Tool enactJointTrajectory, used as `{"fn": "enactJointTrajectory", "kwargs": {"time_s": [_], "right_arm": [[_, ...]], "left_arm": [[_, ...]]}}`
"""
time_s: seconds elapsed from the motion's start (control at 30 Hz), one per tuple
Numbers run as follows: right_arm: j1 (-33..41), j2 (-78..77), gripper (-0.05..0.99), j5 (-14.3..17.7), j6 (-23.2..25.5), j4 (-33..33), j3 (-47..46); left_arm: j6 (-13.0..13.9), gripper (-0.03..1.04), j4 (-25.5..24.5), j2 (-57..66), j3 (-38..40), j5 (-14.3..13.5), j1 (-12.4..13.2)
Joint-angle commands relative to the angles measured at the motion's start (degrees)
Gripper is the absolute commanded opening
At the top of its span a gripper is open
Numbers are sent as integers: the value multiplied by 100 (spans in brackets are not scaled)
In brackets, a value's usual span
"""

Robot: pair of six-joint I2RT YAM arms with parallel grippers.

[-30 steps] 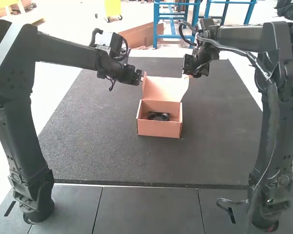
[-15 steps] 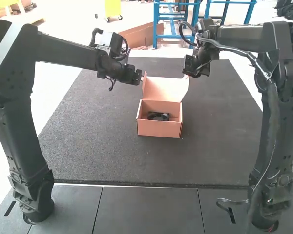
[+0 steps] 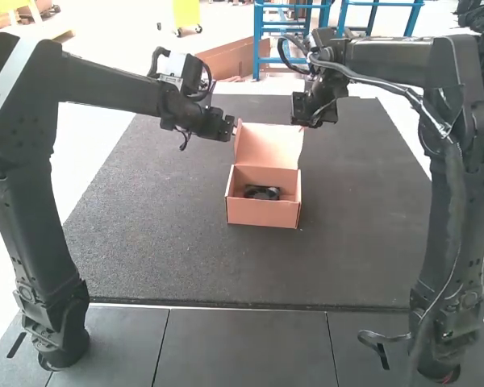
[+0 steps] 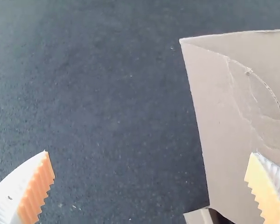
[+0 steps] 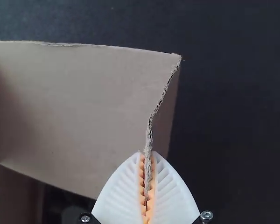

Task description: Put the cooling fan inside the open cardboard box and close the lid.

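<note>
The cardboard box [image 3: 262,207] sits mid-mat with its lid [image 3: 268,146] standing upright at the back. The black cooling fan [image 3: 262,192] lies inside it. My right gripper [image 3: 305,115] is at the lid's upper right corner; in the right wrist view the gripper [image 5: 147,189] is shut on the thin edge of the lid [image 5: 79,107]. My left gripper [image 3: 228,128] hovers by the lid's upper left corner. In the left wrist view the gripper [image 4: 149,186] is open, one finger on each side of the lid's edge [image 4: 238,116], with a pad [image 4: 262,185] close to the cardboard.
A black mat [image 3: 145,210] covers the table around the box, with bare room to the left, right and front of it. Dark table panels [image 3: 242,347] run along the near edge.
My right gripper has shifted left with the lid's right corner pinched in it, pulling that corner inward. The left arm, box and fan have stayed put.
</note>
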Motion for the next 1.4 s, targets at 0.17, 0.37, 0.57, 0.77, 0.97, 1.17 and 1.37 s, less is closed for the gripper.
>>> {"fn": "enactJointTrajectory", "kwargs": {"time_s": [0.17,0.37,0.57,0.77,0.97,1.17,1.37], "right_arm": [[71,-443,-1,243,-189,-89,-306],[115,-628,-1,314,-189,-62,-525],[255,-777,-1,323,-172,-54,-719],[414,-962,-1,340,-136,-54,-956],[537,-1120,-1,472,-75,-62,-1220],[730,-1287,-1,595,-22,-45,-1483],[792,-1384,-1,692,75,-27,-1694]], "left_arm": [[-20,97,-63,-38,182,49,-54],[-29,97,-221,-91,182,49,-72],[-38,97,-300,-144,182,49,-160],[-73,97,-450,-249,147,49,-239],[-64,97,-573,-363,68,49,-248],[-64,97,-678,-495,-64,41,-248],[-47,97,-670,-671,-283,41,-248]]}}
